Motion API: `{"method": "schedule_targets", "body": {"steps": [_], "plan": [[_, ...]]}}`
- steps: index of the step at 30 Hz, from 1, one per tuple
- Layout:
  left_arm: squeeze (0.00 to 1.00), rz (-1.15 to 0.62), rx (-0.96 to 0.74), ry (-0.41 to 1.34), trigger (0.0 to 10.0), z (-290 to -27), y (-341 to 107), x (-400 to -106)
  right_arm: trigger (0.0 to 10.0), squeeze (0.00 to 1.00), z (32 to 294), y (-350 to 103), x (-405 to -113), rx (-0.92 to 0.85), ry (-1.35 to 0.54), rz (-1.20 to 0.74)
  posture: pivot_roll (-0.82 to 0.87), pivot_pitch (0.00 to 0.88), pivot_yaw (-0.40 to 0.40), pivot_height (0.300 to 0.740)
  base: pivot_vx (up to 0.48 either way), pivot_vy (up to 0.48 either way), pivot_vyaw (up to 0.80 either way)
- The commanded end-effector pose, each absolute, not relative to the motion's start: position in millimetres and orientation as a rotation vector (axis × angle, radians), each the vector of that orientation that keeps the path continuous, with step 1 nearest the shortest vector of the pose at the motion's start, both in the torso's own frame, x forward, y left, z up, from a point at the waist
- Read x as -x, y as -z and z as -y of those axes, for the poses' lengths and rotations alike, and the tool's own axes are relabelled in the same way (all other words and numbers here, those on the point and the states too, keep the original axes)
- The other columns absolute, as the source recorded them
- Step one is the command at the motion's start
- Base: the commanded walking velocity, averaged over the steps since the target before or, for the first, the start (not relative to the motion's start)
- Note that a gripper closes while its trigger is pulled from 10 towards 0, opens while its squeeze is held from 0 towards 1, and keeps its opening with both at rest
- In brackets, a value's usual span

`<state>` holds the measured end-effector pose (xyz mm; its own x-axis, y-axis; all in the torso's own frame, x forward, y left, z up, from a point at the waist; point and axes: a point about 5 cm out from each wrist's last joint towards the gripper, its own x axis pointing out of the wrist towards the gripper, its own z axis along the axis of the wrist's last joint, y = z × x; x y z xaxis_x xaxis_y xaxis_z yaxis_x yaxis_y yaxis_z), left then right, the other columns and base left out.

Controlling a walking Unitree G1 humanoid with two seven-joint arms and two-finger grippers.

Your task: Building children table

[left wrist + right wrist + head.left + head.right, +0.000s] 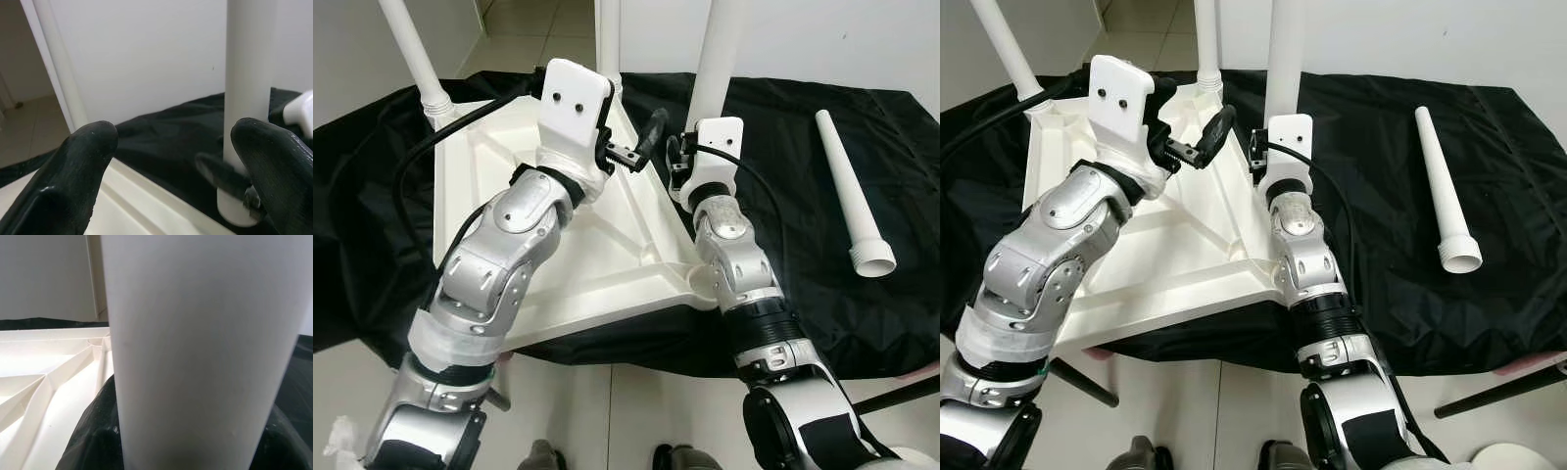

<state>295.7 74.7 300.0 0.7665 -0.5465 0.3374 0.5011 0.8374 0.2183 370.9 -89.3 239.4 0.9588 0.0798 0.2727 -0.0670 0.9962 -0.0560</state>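
The white tabletop (pixel 597 264) lies upside down on a black cloth (pixel 803 294), ribs up. Two white legs stand upright in it: one at the far left corner (pixel 411 49), one at the far middle (pixel 607 39). My right gripper (pixel 680 157) is shut around the lower part of a third leg (pixel 195 333). My left gripper (pixel 641 145) hovers open over the tabletop just left of it, its two fingertips (pixel 93 142) apart with nothing between them. A fourth leg (pixel 847 186) lies loose on the cloth at the right.
The cloth's front edge drops to a tiled floor (pixel 636 411) close to my body. A white wall (pixel 822 39) rises behind the cloth. Bare cloth lies between the tabletop and the loose leg.
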Motion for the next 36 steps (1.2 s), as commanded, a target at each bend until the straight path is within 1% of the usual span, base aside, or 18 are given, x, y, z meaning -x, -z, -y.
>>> {"method": "schedule_targets", "body": {"steps": [1,5,9,14,15,17,20,21,30,36], "plan": [[0.0,0.384,-0.148,0.671,10.0,-66.1,-295.0,-295.4,10.0,0.0,90.4,-241.1,-368.1,0.047,-0.072,0.289,-0.09,0.144,0.044,0.74,0.0,0.0,0.0],[0.0,0.386,-0.155,0.686,10.0,-58.2,-297.2,-303.3,10.0,0.0,88.8,-238.8,-366.2,0.048,-0.087,0.288,-0.09,0.143,0.041,0.74,0.0,0.0,0.0],[0.0,0.385,-0.159,0.7,10.0,-57.6,-296.6,-303.1,10.0,0.0,88.7,-239.0,-366.3,0.049,-0.092,0.289,-0.09,0.146,0.036,0.74,0.0,0.0,0.0],[0.0,0.365,-0.168,0.742,10.0,-60.5,-287.8,-297.5,10.0,0.0,88.6,-240.0,-366.5,0.049,-0.105,0.294,-0.09,0.144,0.032,0.74,0.0,0.0,0.0],[0.0,0.356,-0.166,0.752,10.0,-62.0,-284.8,-295.9,10.0,0.0,87.5,-240.4,-366.3,0.052,-0.113,0.297,-0.08,0.142,0.041,0.74,0.0,0.0,0.0],[0.0,0.339,-0.205,0.792,10.0,-62.9,-272.6,-290.2,10.0,0.0,87.0,-240.8,-362.8,0.073,-0.145,0.326,-0.07,0.132,0.047,0.74,0.0,0.0,0.0],[0.0,0.334,-0.216,0.806,10.0,-63.1,-269.3,-288.5,10.0,0.0,86.9,-241.0,-361.7,0.08,-0.155,0.335,-0.06,0.133,0.045,0.74,0.0,0.0,0.0],[0.0,0.309,-0.233,0.832,10.0,-62.9,-260.7,-286.9,10.0,0.0,91.4,-237.2,-360.0,0.077,-0.166,0.333,-0.05,0.132,0.034,0.74,0.0,0.0,0.0],[0.0,0.244,-0.247,0.877,10.0,-60.4,-241.8,-284.2,10.0,0.0,96.0,-233.5,-357.5,0.085,-0.209,0.34,-0.03,0.13,0.023,0.74,0.0,0.0,0.0],[0.0,0.175,-0.252,0.958,10.0,-63.7,-224.1,-272.0,10.0,0.0,105.3,-220.7,-349.4,0.085,-0.24,0.336,-0.02,0.129,0.018,0.74,0.0,0.0,0.0]]}}
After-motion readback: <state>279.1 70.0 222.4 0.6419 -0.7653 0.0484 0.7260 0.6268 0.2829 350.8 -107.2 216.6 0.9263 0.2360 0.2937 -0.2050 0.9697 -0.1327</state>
